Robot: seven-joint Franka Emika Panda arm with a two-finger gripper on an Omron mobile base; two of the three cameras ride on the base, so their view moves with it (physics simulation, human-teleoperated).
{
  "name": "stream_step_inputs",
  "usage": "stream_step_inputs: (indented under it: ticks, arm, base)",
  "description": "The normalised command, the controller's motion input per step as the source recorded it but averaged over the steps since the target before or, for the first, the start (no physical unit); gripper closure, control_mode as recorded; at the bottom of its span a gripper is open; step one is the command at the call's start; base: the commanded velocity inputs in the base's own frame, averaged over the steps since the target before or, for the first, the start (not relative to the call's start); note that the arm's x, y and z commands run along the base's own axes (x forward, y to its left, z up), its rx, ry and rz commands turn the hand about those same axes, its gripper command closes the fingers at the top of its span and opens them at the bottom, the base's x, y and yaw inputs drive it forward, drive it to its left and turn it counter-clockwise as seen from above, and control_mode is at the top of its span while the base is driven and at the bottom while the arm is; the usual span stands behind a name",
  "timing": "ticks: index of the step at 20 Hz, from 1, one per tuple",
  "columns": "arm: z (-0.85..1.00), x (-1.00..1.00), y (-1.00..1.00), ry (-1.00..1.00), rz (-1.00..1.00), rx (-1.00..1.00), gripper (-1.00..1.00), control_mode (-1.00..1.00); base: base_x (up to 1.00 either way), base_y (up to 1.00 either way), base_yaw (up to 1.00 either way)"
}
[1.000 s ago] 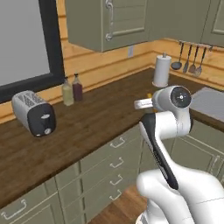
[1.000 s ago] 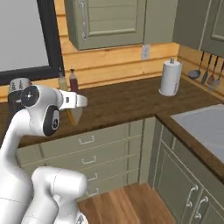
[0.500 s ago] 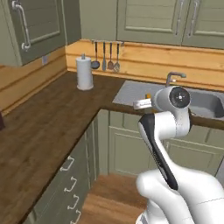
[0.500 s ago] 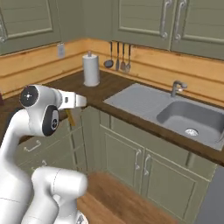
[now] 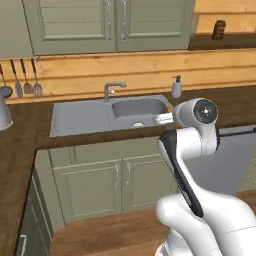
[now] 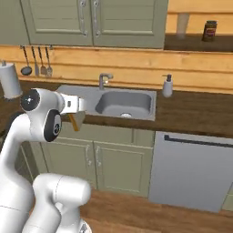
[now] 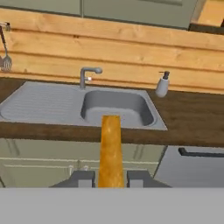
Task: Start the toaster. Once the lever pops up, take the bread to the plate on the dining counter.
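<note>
I observe a dark wood worktop (image 6: 195,111) with a grey sink (image 6: 123,103) set into it (tap (image 6: 104,79) at the rear). A pale soap dispenser (image 6: 168,86) stands on the worktop just right of the sink.

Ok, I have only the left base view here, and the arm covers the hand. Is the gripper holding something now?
Observer: Yes. In the hand view the gripper is shut on the bread, an orange-tan slice that stands out between the two finger tips.
Operator: Can it be seen from the other side also?
Observer: Yes, in the right base view the bread hangs under the hand, in front of the sink counter's edge.
Operator: Is there something right of the soap dispenser?
Observer: In the right base view a grey dishwasher front with a dark handle stands under the counter, right of the soap dispenser.
</note>
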Motion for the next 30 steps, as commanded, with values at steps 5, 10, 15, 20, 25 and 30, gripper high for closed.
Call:
stream_step_inputs:
  ticks: [5, 10, 15, 20, 25, 30]
  arm:
    - [0.00, 0.00, 0.00, 0.00, 0.00, 0.00, 1.00, 1.00]
    - [0.00, 0.00, 0.00, 0.00, 0.00, 0.00, 1.00, 1.00]
    - [0.00, 0.00, 0.00, 0.00, 0.00, 0.00, 1.00, 1.00]
    - [0.00, 0.00, 0.00, 0.00, 0.00, 0.00, 1.00, 1.00]
    - [0.00, 0.00, 0.00, 0.00, 0.00, 0.00, 1.00, 1.00]
    - [0.00, 0.00, 0.00, 0.00, 0.00, 0.00, 1.00, 1.00]
  base:
    - [0.00, -0.24, -0.78]
    - [0.00, -0.27, -0.78]
    - [0.01, -0.26, -0.75]
    - [0.21, -0.18, -0.63]
    - [0.50, -0.02, -0.59]
    - [0.66, 0.05, -0.52]
